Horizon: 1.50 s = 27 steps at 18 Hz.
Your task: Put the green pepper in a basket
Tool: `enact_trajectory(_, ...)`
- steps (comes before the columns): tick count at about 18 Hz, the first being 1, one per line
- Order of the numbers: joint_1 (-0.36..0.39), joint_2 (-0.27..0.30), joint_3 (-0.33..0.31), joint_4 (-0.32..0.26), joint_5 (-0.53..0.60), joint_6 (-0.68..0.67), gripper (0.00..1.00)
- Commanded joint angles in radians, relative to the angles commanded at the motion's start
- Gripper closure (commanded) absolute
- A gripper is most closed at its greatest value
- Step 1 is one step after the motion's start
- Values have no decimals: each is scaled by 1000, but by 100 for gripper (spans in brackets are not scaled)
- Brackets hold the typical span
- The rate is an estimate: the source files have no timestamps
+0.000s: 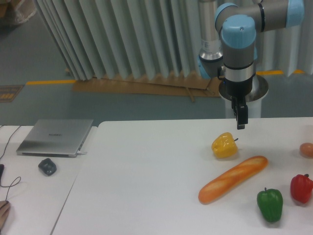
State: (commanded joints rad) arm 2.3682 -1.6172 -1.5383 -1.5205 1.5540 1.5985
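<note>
The green pepper lies on the white table near the front right, glossy dark green with a short stem pointing up. My gripper hangs from the arm well above and behind it, over the table's far edge, just past the yellow pepper. Its dark fingers are seen edge-on as one narrow shape, so the gap between them does not show. Nothing is visibly held. No basket is in view.
A long bread loaf lies diagonally between the yellow and green peppers. A red pepper sits right of the green one, and an orange-brown object is at the right edge. A closed laptop and a mouse are on the left table.
</note>
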Motion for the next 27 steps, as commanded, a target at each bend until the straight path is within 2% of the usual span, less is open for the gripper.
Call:
enact_trajectory(2,-1,2,-16,25,0,-5,0)
enact_trajectory(6,3,10,-28,29,0,-11,0)
enact_trajectory(15,2,-6,-5,36,-23,-89,0)
enact_trajectory(17,-6,-7,6,75,-78,-87,0)
enact_trajectory(22,-10,-6,-16,105,-72,-80,0)
enact_trajectory(25,-13,3,-39,179,4,-83,0)
enact_trajectory(27,-47,-7,-42,204,41,-94,0)
